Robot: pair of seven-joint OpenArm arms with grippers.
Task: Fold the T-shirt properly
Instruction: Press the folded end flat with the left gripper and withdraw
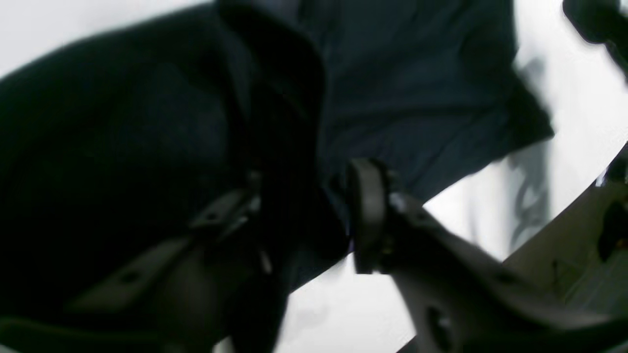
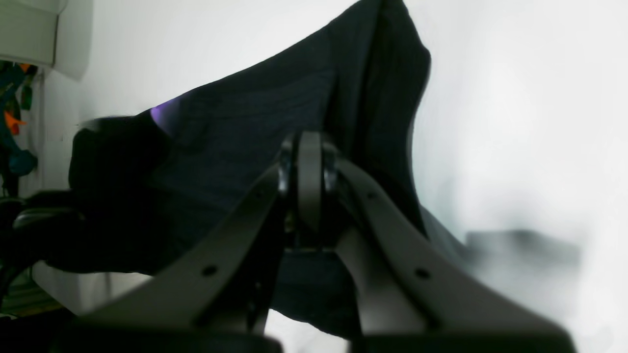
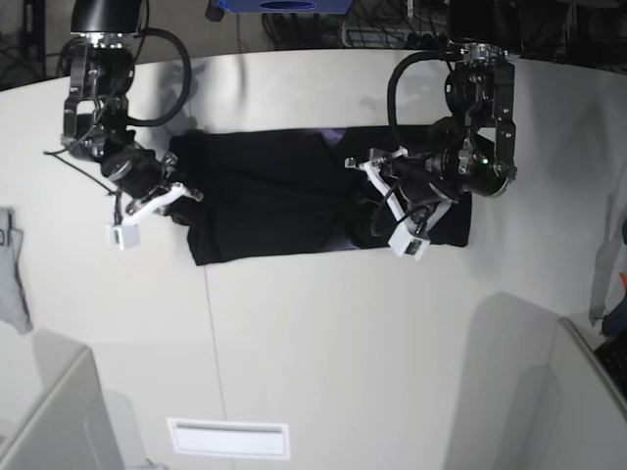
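Right gripper (image 2: pixel 310 166), closest to its wrist camera: fingers pressed together, nothing pinched between them, black cloth of the T-shirt (image 2: pixel 255 147) below. Beneath the fingers the fabric lies flat on the desk. A small purple patch shows on the cloth further along; this view is blurred toward its right side.

Left gripper (image 1: pixel 304 215): jaws stand apart. One pale finger (image 1: pixel 365 211) is clear of the cloth on its outer side; a dark fold of shirt hangs in the gap between the jaws. Cannot tell whether that fold is gripped or only draped there. Left wrist view heavily blurred.

Base view: T-shirt (image 3: pixel 284 196) lies as a wide black band across the far half of the white desk (image 3: pixel 323 333), near the far edge and well back from the near edge. Right gripper (image 3: pixel 168 196) sits at one end of the band, left gripper (image 3: pixel 387 201) over the other end, where the cloth is bunched.

Small grey cloth (image 3: pixel 12 274) lies at the desk's side edge, well apart from the shirt.
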